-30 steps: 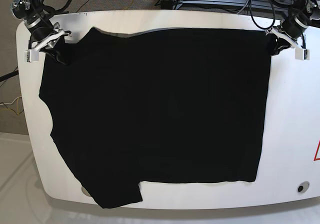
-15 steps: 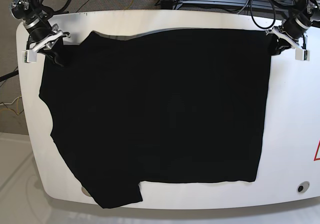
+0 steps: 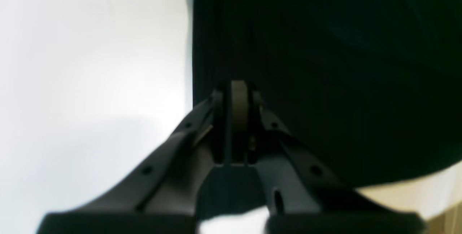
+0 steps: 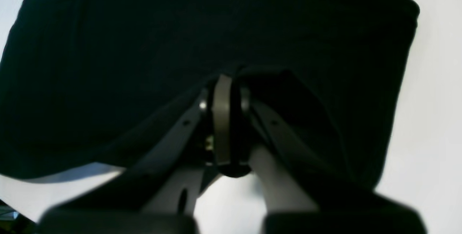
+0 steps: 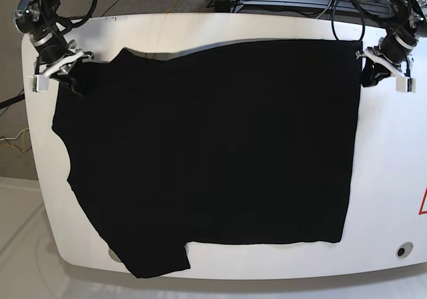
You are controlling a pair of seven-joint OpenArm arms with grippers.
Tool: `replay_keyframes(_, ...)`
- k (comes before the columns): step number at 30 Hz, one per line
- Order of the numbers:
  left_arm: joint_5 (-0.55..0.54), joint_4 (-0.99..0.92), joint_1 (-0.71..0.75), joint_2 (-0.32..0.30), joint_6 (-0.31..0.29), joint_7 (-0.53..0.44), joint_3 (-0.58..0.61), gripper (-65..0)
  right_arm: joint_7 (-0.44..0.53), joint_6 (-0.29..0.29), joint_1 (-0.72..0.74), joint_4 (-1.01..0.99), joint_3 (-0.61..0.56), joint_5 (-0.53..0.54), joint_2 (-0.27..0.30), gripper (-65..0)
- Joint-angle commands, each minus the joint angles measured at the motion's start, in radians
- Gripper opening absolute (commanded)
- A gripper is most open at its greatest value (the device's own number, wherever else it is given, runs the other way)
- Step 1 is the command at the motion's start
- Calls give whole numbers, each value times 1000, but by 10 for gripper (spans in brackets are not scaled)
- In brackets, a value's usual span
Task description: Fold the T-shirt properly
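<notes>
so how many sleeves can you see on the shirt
2. One sleeve hangs over the table's near edge; the other lies at the far corner beside the right gripper.

Both arms reach to the far corners in the base view, wrists angled down. The left tool (image 5: 371, 74) sits high at that view's right, jaws pressed together. The right tool (image 5: 71, 82) sits high at its left, jaws likewise closed.
</notes>
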Motion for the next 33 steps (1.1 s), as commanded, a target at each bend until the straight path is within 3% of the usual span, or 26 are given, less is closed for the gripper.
replay_keyframes(1, -4, 9, 12, -6, 13, -25, 5, -591, 32, 10, -2, 16, 4, 23, 13, -639)
replay_keyframes(2, -2, 8, 15, -4, 21, -34, 10, -573, 33, 10, -4, 17, 3, 23, 13, -639)
replay_keyframes(4, 8, 7, 53, 7, 81, -77, 31, -438, 31, 10, -18, 31, 7, 32, 13, -640)
replay_keyframes(10, 1, 5, 79, 6, 88, -78, 36, -379, 29, 10, -22, 31, 9, 45, 13, -641)
replay_keyframes(20, -11, 33, 99, -11, 79, -53, 17, -367, 26, 10, -18, 22, 16, 48, 13, -644)
replay_keyframes(26, 49, 30, 101, -17, 59, -96, 17, -381, 23, 10, -3, 14, 11, 38, 25, -645)
replay_keyframes(28, 104, 21, 90, -31, 33, -132, 26, -473, 19, 10, 2, 16, 6, 34, 35, -643)
replay_keyframes(33, 115, 27, 85, -30, 20, -157, 23, -545, 18, 10, 8, 17, -4, 30, 35, -642)
